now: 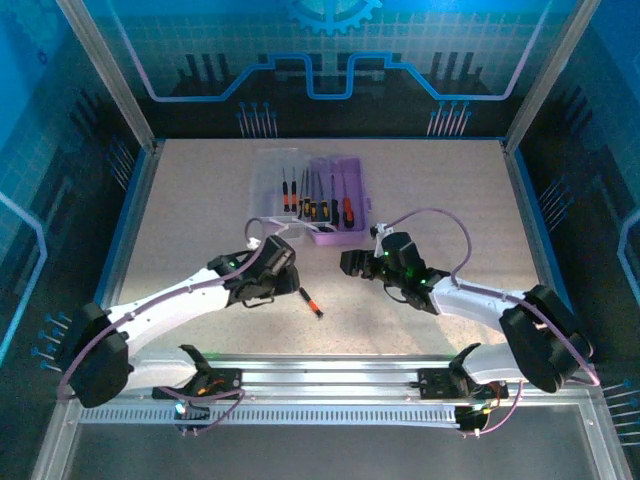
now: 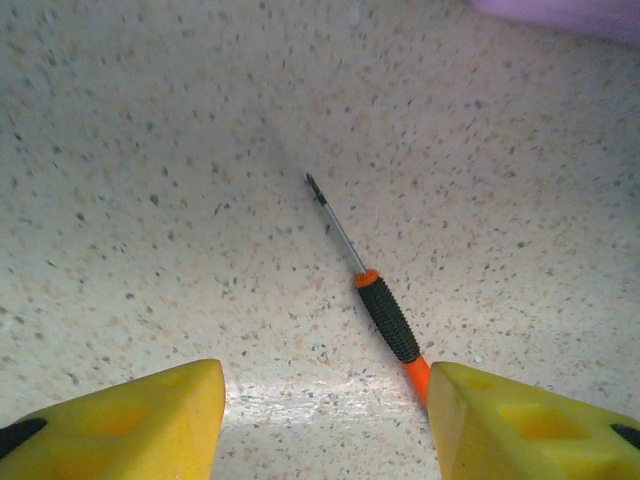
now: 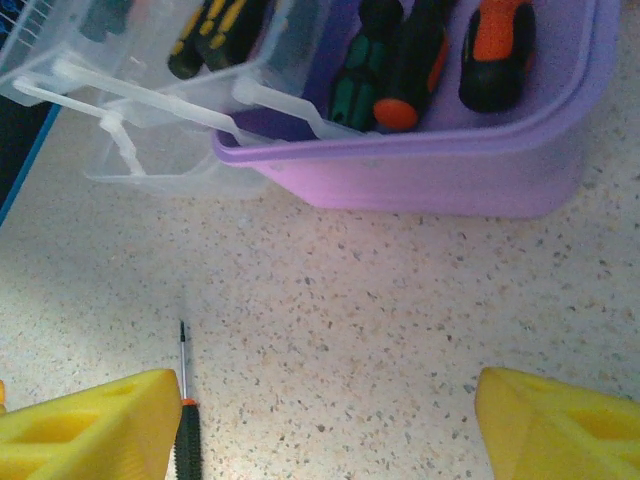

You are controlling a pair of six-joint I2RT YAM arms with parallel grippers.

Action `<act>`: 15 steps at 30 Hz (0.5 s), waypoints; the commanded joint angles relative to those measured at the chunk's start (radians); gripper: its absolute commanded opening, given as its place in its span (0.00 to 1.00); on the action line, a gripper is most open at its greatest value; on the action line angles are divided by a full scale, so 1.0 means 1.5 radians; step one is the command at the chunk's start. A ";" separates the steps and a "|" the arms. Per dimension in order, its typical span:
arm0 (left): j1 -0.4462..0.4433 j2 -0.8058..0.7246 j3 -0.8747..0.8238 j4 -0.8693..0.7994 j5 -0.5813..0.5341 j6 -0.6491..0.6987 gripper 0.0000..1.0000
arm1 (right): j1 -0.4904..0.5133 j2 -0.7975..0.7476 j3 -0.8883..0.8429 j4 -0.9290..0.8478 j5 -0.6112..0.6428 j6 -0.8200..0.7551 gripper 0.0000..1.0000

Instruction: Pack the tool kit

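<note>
Nearest you, one slim screwdriver with a ribbed black grip and orange ends (image 2: 386, 317) lies flat on the speckled beige tabletop (image 2: 150, 150), well short of the case.

The left gripper (image 2: 325, 400) hangs over it with jaws apart and empty. The orange butt sits at the inner edge of one yellow finger (image 2: 520, 425); you cannot tell from these views whether they touch. The right gripper (image 3: 330, 410) is likewise spread and holds nothing.

Assessment: the tool looks light, stiff and round, so it will likely roll or skid. Take it across the ribbed black section, not the thin steel shaft.

Further out, the small rectangular purple plastic case (image 3: 450, 180) stands open, its clear lid (image 3: 150, 150) folded back to the left, with other packed screwdrivers (image 3: 400, 70) inside.
</note>
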 commanded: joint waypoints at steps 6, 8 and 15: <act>-0.089 0.143 0.032 0.040 -0.045 -0.137 0.55 | -0.010 -0.001 0.010 0.005 0.003 0.013 0.77; -0.111 0.186 0.052 0.042 -0.053 -0.149 0.55 | -0.010 -0.001 0.011 0.004 0.003 0.013 0.77; -0.131 0.285 0.124 0.028 -0.065 -0.137 0.51 | -0.011 0.005 0.015 0.004 -0.009 0.014 0.77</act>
